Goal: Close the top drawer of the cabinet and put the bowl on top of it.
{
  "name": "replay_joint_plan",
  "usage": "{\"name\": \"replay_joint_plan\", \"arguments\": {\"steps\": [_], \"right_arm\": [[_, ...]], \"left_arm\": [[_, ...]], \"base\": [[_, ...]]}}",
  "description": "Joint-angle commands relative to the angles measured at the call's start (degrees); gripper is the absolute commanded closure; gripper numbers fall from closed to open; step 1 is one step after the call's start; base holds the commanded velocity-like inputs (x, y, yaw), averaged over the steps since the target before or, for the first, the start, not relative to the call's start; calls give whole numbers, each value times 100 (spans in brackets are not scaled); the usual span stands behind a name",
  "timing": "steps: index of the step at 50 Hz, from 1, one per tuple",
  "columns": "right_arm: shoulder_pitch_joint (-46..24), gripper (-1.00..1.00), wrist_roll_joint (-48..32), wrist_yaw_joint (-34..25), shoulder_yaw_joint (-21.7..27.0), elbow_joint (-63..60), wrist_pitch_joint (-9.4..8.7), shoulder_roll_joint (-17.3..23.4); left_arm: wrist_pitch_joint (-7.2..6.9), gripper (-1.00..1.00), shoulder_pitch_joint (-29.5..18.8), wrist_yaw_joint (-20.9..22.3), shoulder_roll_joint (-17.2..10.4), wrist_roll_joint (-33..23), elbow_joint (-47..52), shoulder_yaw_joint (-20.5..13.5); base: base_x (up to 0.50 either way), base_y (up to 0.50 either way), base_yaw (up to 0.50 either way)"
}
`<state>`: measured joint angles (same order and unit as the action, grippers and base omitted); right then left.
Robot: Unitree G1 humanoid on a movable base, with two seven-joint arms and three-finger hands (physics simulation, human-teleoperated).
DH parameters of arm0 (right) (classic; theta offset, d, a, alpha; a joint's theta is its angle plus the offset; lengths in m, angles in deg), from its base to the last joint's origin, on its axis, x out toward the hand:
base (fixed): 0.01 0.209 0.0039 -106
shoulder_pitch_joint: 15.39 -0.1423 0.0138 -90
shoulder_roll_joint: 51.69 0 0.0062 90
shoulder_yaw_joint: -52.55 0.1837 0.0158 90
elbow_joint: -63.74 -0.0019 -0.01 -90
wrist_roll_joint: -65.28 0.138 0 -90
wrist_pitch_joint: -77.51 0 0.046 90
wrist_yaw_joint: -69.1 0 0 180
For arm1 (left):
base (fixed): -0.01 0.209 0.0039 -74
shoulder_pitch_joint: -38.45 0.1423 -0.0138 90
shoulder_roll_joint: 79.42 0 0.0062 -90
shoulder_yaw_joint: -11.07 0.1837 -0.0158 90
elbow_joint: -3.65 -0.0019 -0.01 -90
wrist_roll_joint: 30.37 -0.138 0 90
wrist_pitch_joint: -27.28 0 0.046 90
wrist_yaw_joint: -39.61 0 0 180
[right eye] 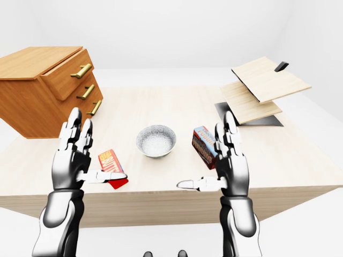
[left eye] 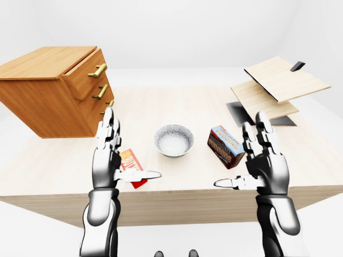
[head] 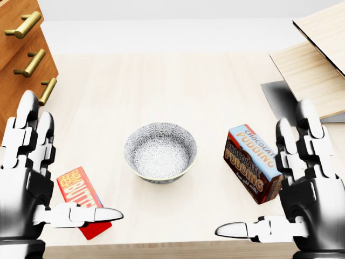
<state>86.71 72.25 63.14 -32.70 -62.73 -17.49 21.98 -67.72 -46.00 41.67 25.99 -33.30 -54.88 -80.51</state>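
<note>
We see the bowl [head: 160, 151] on the bench [head: 161, 81] between both hands, left hand [head: 29, 178] and right hand [head: 302, 189], fingers spread wide, empty. The cabinet [left eye: 53, 88] stands upper left, top drawer [left eye: 86, 72] ajar.

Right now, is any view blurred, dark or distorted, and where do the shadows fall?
Left-eye view: sharp, evenly bright, no glare; the cabinet looks tilted, as do the table's edges, so some wide-angle distortion. Head view: sharp too, printing on the pudding box is readable; the bowl casts only a faint, soft shadow. Right-eye view: a dark patch lies under the boards.
</note>
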Motion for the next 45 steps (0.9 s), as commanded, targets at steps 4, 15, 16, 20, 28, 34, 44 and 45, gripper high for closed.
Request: {"name": "replay_joint_plan", "arguments": {"steps": [4, 15, 16, 20, 28, 34, 44, 45], "right_arm": [[418, -100, 217, -215, 130, -789, 0, -98], [719, -100, 478, -503, 429, -1314, 0, -238], [731, -100, 489, -526, 444, -1341, 0, -253], [746, -100, 469, -573, 449, -1331, 0, -287], [806, -100, 510, -628, 466, -1403, 0, -320], [771, -100, 533, -660, 524, -1368, 0, -321], [754, -100, 510, -672, 537, -1301, 0, -330], [753, -100, 512, -672, 538, -1301, 0, -330]], "left_arm": [[0, -100, 248, 45, 33, -39, 584, 48], [0, -100, 581, 91, 50, -110, 740, 132], [0, -100, 601, 101, 64, -61, 783, 108], [0, -100, 614, 120, 60, -55, 781, 119], [0, -100, 659, 150, 68, 12, 913, 50], [0, -100, 692, 171, 78, 54, 948, -4], [0, -100, 726, 187, 88, 59, 944, -14], [0, -100, 725, 187, 89, 59, 943, -14]], "base": [[0, 0, 0], [0, 0, 0], [0, 0, 0], [0, 0, 0], [0, 0, 0], [0, 0, 0], [2, 0, 0], [15, 0, 0]]}}
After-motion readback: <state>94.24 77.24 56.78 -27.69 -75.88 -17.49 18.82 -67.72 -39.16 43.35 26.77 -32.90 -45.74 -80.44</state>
